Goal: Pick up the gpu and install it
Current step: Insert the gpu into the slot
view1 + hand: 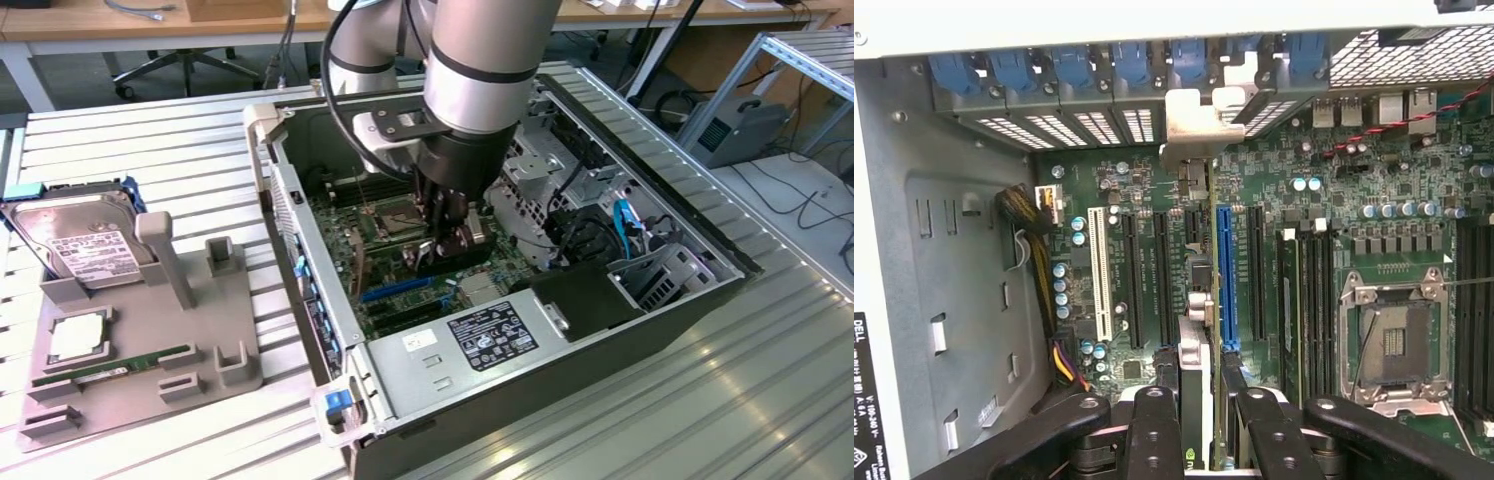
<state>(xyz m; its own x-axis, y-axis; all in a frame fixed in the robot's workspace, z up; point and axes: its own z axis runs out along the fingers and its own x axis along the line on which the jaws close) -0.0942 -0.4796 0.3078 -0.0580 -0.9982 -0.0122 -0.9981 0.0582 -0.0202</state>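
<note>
Inside the open computer case (400, 370), the gripper (1199, 400) clamps the gpu (1194, 330) edge-on, just beside the blue slot (1227, 275). Install step in hand; next calls for square alignment, bracket (1199, 125) toward the rear.

Green motherboard (1154, 190) — blue slot (1227, 275) — white slot (1098, 275).

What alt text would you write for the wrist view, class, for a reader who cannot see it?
The gripper holds the gpu edge-on over the green motherboard inside an open computer case, beside a blue expansion slot. The card's silver bracket sits at the row of blue-clipped rear slot covers; an empty CPU socket lies nearby.
</note>
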